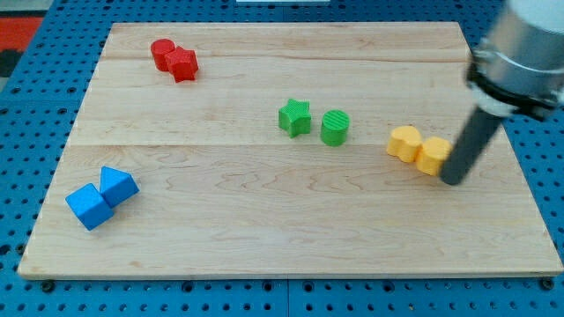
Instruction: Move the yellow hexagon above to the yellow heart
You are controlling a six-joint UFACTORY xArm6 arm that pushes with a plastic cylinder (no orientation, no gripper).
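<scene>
The yellow heart (404, 143) lies on the wooden board (282, 229) at the view's right. The yellow hexagon (433, 155) sits touching the heart on its right and slightly lower. My tip (451, 181) rests on the board just to the right of and a little below the hexagon, close against its right edge. The dark rod rises from the tip up and to the right.
A green star (295, 117) and a green cylinder (335, 128) stand near the middle. Two red blocks (174, 59) touch at the view's top left. Two blue blocks (102, 196) touch at the bottom left. The board's right edge is near the tip.
</scene>
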